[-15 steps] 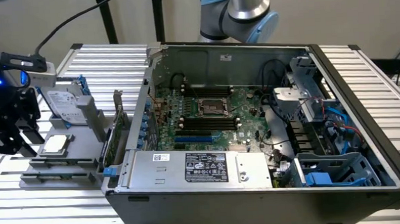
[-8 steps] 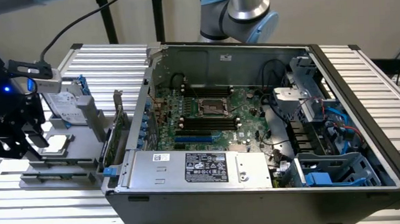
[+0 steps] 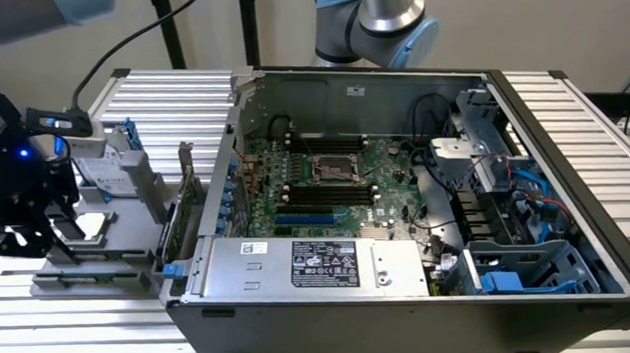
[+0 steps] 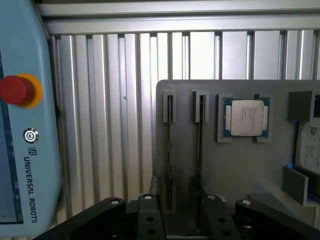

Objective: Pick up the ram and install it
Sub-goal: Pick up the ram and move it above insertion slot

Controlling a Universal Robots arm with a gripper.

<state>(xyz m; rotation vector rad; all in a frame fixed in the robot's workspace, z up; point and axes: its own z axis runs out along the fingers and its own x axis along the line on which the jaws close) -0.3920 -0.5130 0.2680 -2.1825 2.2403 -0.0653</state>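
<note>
The ram stands on edge as a thin dark strip in a narrow slot of the grey parts tray. A second such strip fills the slot beside it. My gripper hovers over the near end of these two slots, open, with one black finger on either side and nothing held. In the exterior view the gripper hangs over the tray at the exterior view's left. The motherboard's black slots lie inside the open computer case.
A square silver processor chip sits in a tray pocket beside the slots. A hard drive with blue rails and an upright card stand on the tray. A light-blue teach pendant with a red button lies on the ribbed aluminium table.
</note>
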